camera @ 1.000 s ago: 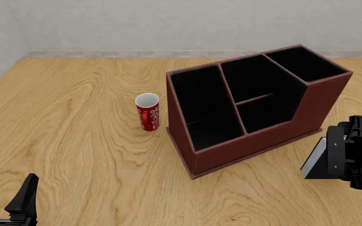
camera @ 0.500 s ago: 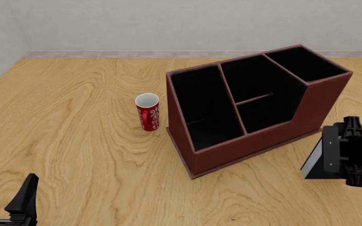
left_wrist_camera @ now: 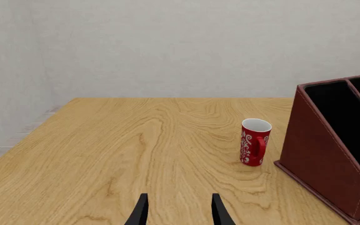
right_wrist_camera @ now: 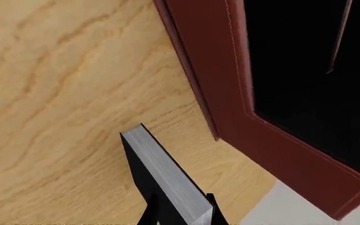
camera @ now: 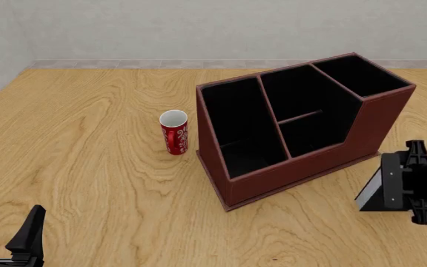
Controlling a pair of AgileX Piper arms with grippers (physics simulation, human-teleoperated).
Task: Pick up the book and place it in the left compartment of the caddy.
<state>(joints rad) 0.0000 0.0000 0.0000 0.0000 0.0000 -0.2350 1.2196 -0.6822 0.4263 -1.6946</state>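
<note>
The book, black-covered with white page edges, stands tilted just right of the caddy's front corner, and my right gripper is shut on it. In the right wrist view the book juts out from between the fingers of the right gripper, beside the reddish-brown caddy wall. The caddy sits at centre right; its left compartment is long, black-lined and holds nothing. My left gripper rests open at the near left, far from both; the left wrist view shows it with nothing between its fingers.
A red-and-white cup stands just left of the caddy, also seen as the cup in the left wrist view next to the caddy's side. A grey wall closes off the table's far edge.
My right gripper has edged slightly leftward with the book, which stays at about the same spot and tilt. The left arm, cup and caddy have not moved.
</note>
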